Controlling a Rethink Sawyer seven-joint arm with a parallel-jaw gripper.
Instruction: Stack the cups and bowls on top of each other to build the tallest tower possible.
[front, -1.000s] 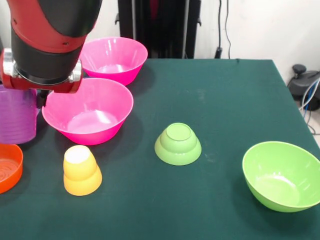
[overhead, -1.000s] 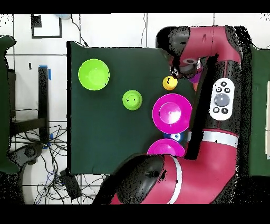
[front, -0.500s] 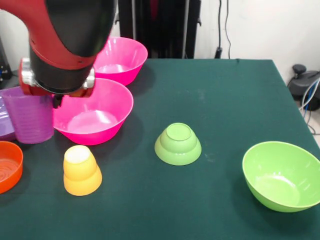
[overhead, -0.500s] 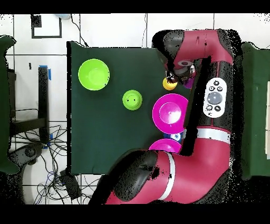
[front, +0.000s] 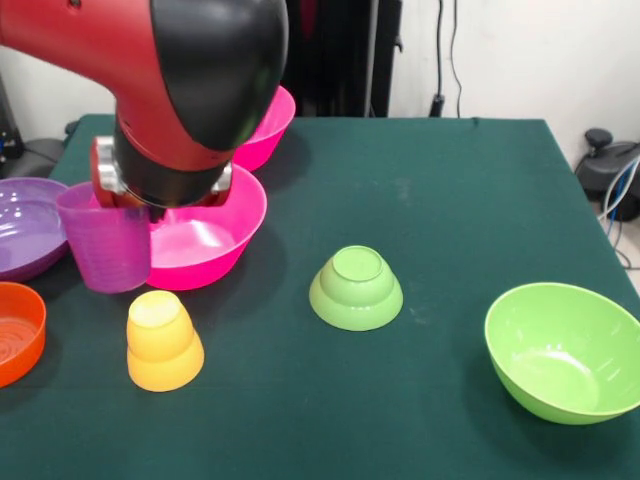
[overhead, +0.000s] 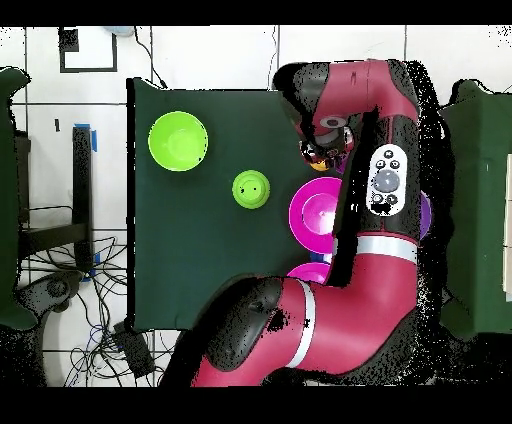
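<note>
Purple cup held in the air over the table.
The gripper (front: 140, 205), mostly hidden under the arm's wrist, grips the purple cup (front: 105, 240) upright, clear of the table (front: 440, 220), above and just behind the yellow cup (front: 162, 342) and in front of a pink bowl (front: 215, 235). The small green bowl (front: 356, 288) sits upside down mid-table; the lime bowl (front: 562, 350) is well apart.
</note>
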